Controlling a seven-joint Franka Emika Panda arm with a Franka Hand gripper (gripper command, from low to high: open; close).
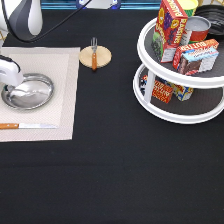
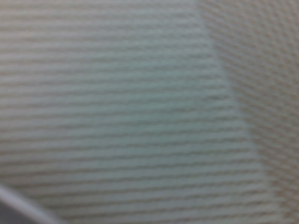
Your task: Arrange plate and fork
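One beige mat (image 1: pixel 47 70) on black table (image 1: pixel 110 170); gripper (image 1: pixel 9 75) over plate (image 1: pixel 30 92), jaw state unclear.

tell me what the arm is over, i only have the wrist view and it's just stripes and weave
Observer: The gripper is at the exterior view's left edge, over the left rim of the plate, which lies on the beige placemat.
Operator: where's the fork
Observer: The fork lies across the small wooden disc, off the mat toward the exterior view's top right of the plate.
Operator: anything else on the mat
Observer: A wooden-handled knife lies flat below the plate, near the mat's bottom edge.
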